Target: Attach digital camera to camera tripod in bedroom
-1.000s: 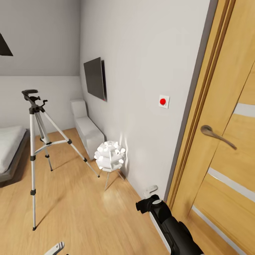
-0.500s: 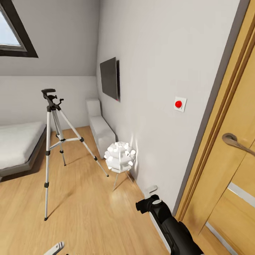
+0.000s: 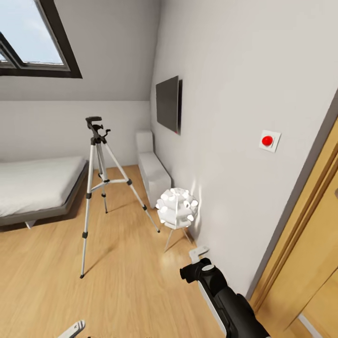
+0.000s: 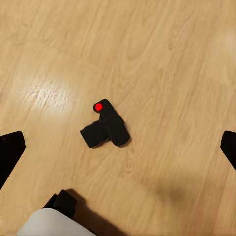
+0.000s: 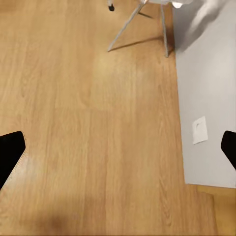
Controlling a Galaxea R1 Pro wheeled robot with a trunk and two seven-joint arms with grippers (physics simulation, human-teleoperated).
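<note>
Tools [image 4: 118,147] [image 5: 118,147] – both spread, empty; one digital camera [image 4: 105,126] on floor [image 4: 162,59], one camera tripod [image 3: 100,178] standing.

Bed [image 3: 37,188], skylight [image 3: 33,47] and door [image 3: 310,263] cut off by frame edges; right arm [image 3: 225,300] runs off the bottom.

Open light wood floor [image 3: 117,281] is seen between the low white bed [image 3: 37,188] and the white wall [image 3: 225,141]. That stretch is obstructed by the silver-legged camera tripod [image 3: 96,188], with a white spherical floor lamp [image 3: 177,206] beside the wall.
</note>
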